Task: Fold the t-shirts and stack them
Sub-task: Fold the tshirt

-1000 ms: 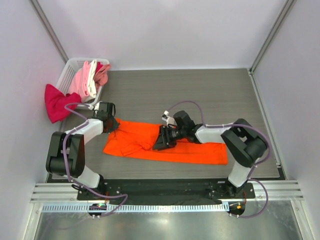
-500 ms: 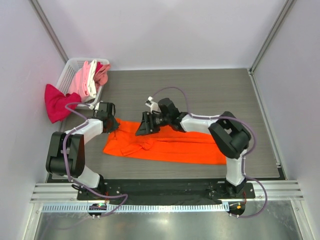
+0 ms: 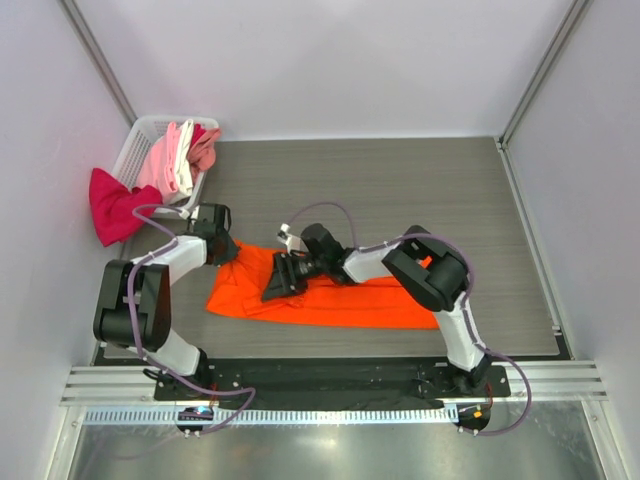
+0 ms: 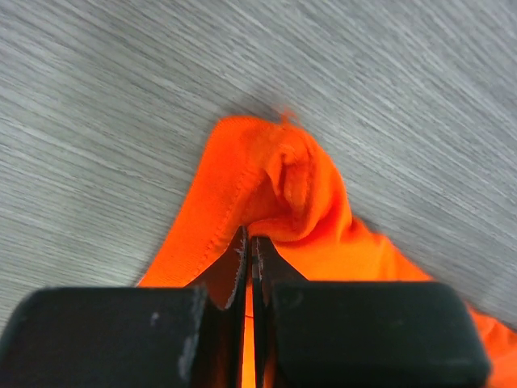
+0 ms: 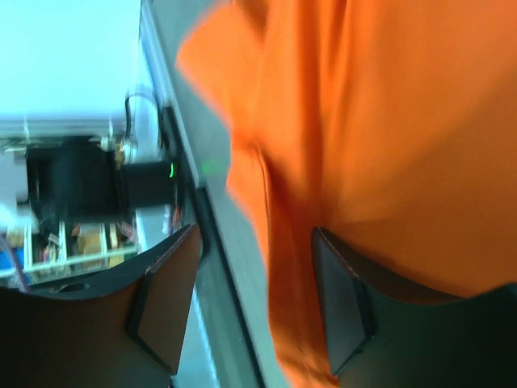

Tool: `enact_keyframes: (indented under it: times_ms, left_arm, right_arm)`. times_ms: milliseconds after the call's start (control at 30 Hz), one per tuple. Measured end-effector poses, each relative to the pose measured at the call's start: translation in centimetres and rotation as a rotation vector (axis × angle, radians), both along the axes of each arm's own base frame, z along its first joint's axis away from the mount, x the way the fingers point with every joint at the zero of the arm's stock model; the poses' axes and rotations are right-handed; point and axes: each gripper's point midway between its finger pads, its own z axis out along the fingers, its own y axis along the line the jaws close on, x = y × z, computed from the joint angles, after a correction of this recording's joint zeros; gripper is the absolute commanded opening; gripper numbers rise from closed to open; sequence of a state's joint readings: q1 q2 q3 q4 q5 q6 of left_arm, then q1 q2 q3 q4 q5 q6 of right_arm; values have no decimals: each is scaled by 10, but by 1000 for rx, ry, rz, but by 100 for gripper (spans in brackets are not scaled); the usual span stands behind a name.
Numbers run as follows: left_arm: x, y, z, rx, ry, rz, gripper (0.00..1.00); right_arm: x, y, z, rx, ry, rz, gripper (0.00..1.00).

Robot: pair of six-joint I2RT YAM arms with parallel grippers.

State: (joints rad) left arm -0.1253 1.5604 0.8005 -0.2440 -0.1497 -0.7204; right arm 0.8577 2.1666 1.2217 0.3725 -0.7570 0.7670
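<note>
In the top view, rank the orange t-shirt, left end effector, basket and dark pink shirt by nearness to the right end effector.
1. The orange t-shirt, directly under the right end effector.
2. The left end effector, shut on the shirt's far-left corner.
3. The basket and the dark pink shirt, far left: too close to call.
</note>
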Motion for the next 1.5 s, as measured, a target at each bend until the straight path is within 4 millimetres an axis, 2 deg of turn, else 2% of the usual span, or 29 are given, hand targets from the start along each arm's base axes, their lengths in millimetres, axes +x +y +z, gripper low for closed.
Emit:
enact_keyframes:
  times_ms: [33, 167, 233, 367, 467, 533, 733, 867, 1100, 1267, 1500]
  left_arm:
    - [-1, -1, -1, -5, 4, -3, 0]
    - [0, 0, -2, -5, 8, 0, 0]
    - [1, 0, -2, -5, 7, 1, 0]
    - [2, 1, -2, -5, 7, 4, 0]
    - [2, 2, -2, -1, 6, 3, 1]
    - [2, 2, -1, 0, 3, 3, 2]
    - [4, 2, 8, -1, -23, 4, 1]
    - [4, 2, 8, -1, -23, 4, 1]
    - [3, 3, 3, 3, -11, 0, 0]
    - [6, 4, -3, 10, 5, -4, 0]
    - [16, 3, -3, 4, 5, -8, 0]
  right_arm:
    - [-8, -6, 0, 6, 8, 1, 64]
    - [-62, -52, 1, -5, 91, 15, 64]
    - [-81, -65, 3, -14, 118, 25, 63]
    - [-98, -77, 21, 7, 93, 39, 63]
    - [-94, -81, 41, 17, 23, 16, 63]
    - [-84, -81, 52, 0, -34, -24, 62]
    - [-38, -57, 66, -46, -141, -137, 61]
    - [-11, -31, 52, -68, -146, -163, 61]
    - [11, -1, 1, -115, -91, -163, 62]
    - [13, 14, 1, -45, -54, -147, 63]
    - [0, 14, 2, 21, -34, -133, 63]
